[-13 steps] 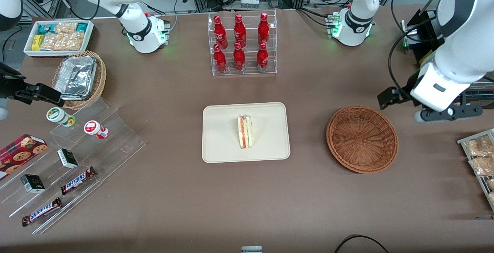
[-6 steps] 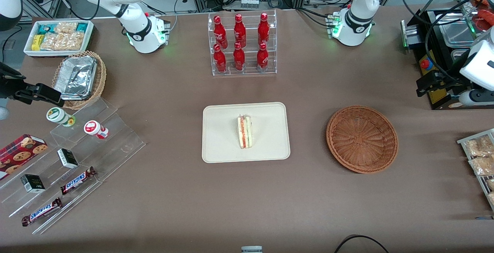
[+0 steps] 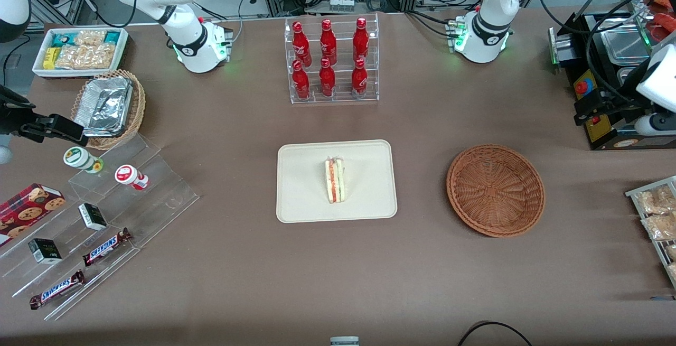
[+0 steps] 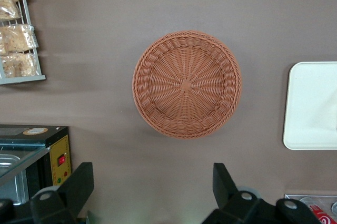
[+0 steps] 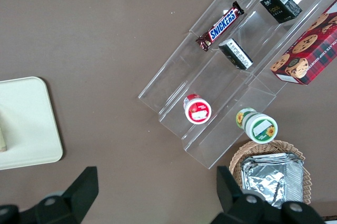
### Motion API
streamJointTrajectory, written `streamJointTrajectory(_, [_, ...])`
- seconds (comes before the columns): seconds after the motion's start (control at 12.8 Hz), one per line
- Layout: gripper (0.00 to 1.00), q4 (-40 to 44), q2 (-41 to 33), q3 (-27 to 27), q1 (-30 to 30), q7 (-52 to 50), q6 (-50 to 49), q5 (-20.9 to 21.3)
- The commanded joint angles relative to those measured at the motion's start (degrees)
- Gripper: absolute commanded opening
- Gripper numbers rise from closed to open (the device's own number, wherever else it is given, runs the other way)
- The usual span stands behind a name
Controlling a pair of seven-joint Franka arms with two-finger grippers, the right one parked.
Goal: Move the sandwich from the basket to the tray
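Sandwich lies on the tray, roughly mid-tray, filling edge up, not touching the rim. Basket is empty, sits on the surface well apart from tray, toward the working arm's end. Wrist view confirms: basket w/ nothing inside, tray corner just visible beside it.

Tool is released, fingers spread wide w/ nothing between them, high above the surface at the working arm's end, clear of the basket and well away from the tray. In front view the tool shows near the black equipment box at the surface edge.

Step judgement: placement looks done; arm appears to be in retreat/park phase, not reaching for anything. Task approx complete as things lie.

Next move, if any: only settle to a rest pose, no grasp needed. No need to re-approach the sandwich; it sits stable, inside the tray edges.

Other stuff untouched: rack of red bottles farther from cam than the tray, acrylic steps w/ Snickers bars at the parked arm's end.
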Motion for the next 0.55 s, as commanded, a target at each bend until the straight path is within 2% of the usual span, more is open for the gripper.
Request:
streamJointTrajectory(0.0, [1.00, -0.9, -2.2, 0.9, -0.9, 1.5, -1.2, -0.5])
streamJointTrajectory(0.47, [1.00, 1.8, -1.5, 0.7, -0.9, 1.6, -2.6, -0.5])
